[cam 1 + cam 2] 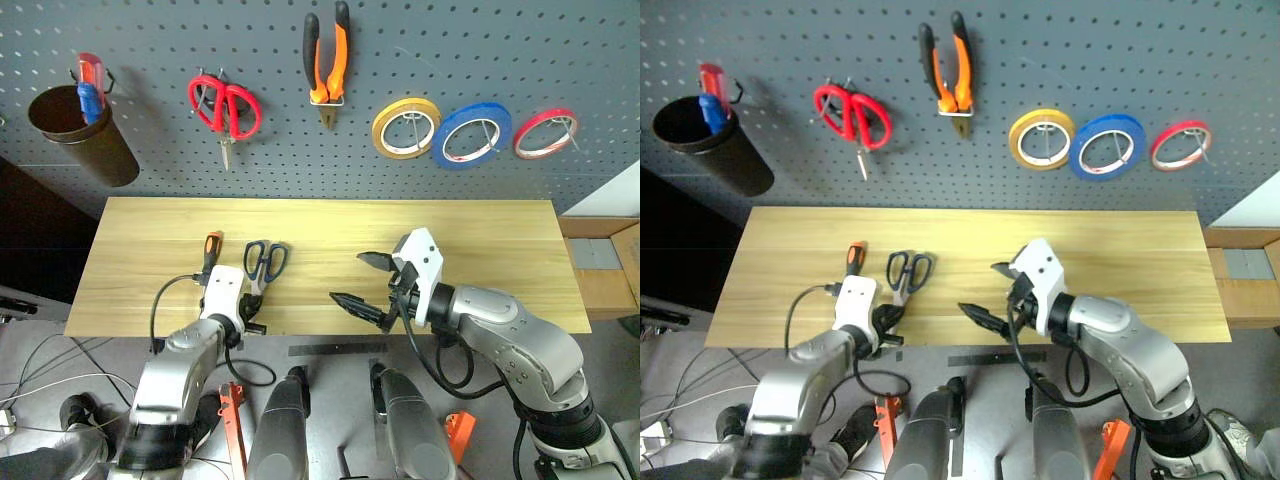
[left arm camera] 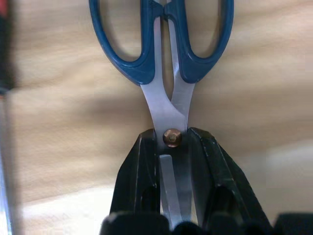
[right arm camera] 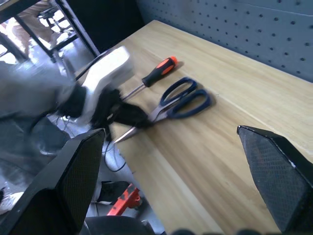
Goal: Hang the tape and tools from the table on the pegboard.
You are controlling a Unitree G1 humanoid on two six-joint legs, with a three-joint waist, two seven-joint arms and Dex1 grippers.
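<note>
The pegboard (image 1: 300,120) fills the back of the scene and already carries the pliers (image 1: 328,62), the blue tape (image 1: 472,134), a yellow roll (image 1: 405,127), a red roll (image 1: 545,132), red-handled scissors (image 1: 225,107) and a dark cup (image 1: 85,133). Below it the long wooden bench (image 1: 480,250) holds the two tools left to hang: the dark-blue-handled scissors (image 1: 264,265) and, just beside them toward the robot's left, the screwdriver (image 1: 208,256).

The scissors lie flat, long axis running from the bench's near edge toward the pegboard, handle loops at the far end and blade tips toward the robot. The screwdriver lies roughly parallel, its orange-and-black handle also at the far end.

The left pincer (image 2: 171,156) is clamped on the scissors at the pivot rivet, its black fingers (image 2: 139,176) squeezing the blades from both sides. The right pincer (image 1: 365,280) hangs above the middle of the bench, wide apart and holding nothing.

The likely trouble: smooth steel held so near the pivot leaves the heavier handles far out, so on lifting the scissors may swing or slip. The loops must also end up facing a hook, which this grip may make awkward
</note>
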